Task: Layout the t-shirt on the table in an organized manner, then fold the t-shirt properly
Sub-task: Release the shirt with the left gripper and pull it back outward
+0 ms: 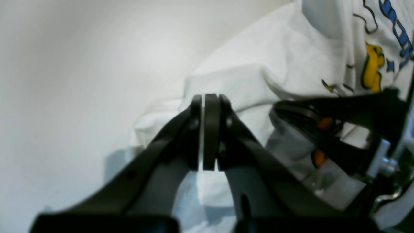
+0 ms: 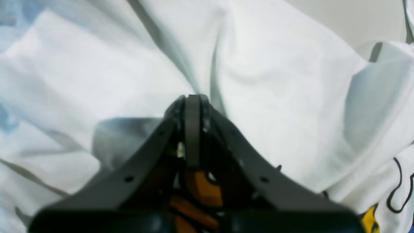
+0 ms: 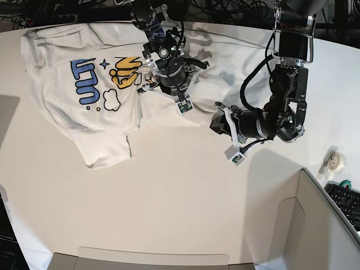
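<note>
two black arms reach over the very large matte white table (image 3: 169,214), and both work at the far side where the large white short-sleeved cloth t-shirt (image 3: 84,124) with blue, yellow and orange cartoon lettering lies. the shirt is spread unevenly across the far part of the tabletop: its printed front faces up toward the base view's left, one sleeve hangs toward the near side, and the rest of the cloth runs in rumpled folds under the arms toward the right.

the right gripper (image 2: 193,97) sits on that view's left, low over the middle of the shirt beside the yellow print. its own camera shows the black fingers pressed together with no gap, tips against creased white cloth; whether any fabric is caught between them cannot be told.

the left gripper (image 1: 208,97) is on the base view's right, at the shirt's edge. its fingers are drawn together, with a thin pale line between the pads that looks like a layer of white cloth pinched there. behind it the shirt bunches up, with the other arm close at the right.

a roll of clear tape (image 3: 333,159) and a black keyboard (image 3: 346,202) lie at the table's right edge.
</note>
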